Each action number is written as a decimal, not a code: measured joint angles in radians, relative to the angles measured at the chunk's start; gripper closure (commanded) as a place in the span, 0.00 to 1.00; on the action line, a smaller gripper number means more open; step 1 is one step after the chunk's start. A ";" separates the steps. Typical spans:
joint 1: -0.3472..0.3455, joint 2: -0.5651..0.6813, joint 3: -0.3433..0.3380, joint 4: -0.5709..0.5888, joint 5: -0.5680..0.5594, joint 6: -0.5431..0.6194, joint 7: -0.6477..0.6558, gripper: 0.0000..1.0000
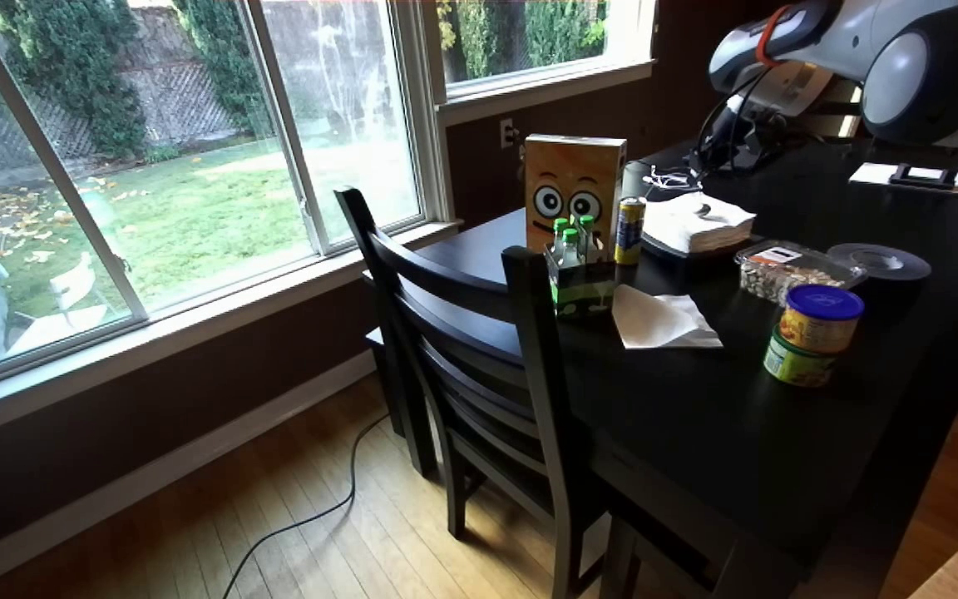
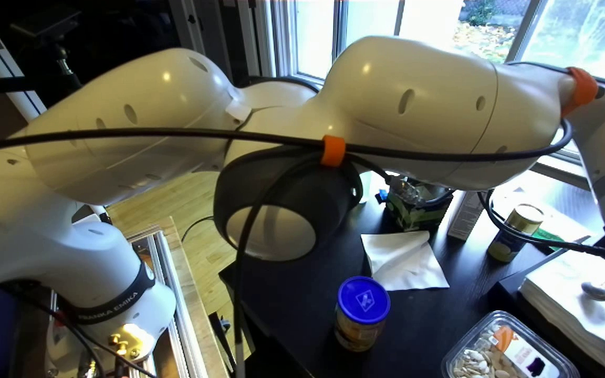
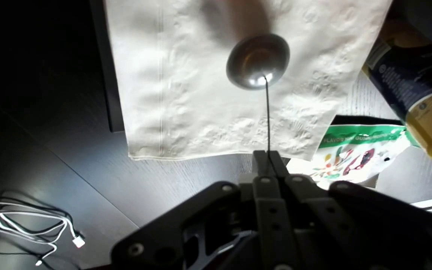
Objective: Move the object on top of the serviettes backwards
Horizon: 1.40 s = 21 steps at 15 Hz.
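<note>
The end effector (image 3: 267,153) pinches a metal spoon (image 3: 258,62) by its thin handle, probably because the rounded bowl would slip. That bowl is just ahead of the fingertips, over the serviettes (image 3: 201,122); whether they touch, I cannot tell. The arm (image 2: 428,121) reaches across the tabletop (image 1: 695,433), its wrist bent downward.

The arm (image 2: 423,113) reaches out from its base (image 2: 108,278) and bends downward; the gripper (image 3: 267,160) (low in the wrist view) has its fingers (image 3: 260,162) pinched together.
</note>
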 measured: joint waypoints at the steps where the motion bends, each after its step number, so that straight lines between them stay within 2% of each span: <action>1: 0.000 0.005 0.006 0.006 0.000 0.014 -0.012 0.98; 8: -0.011 0.052 0.040 0.038 0.001 0.104 -0.074 0.99; 21: -0.043 0.080 0.149 0.045 0.025 0.205 -0.079 1.00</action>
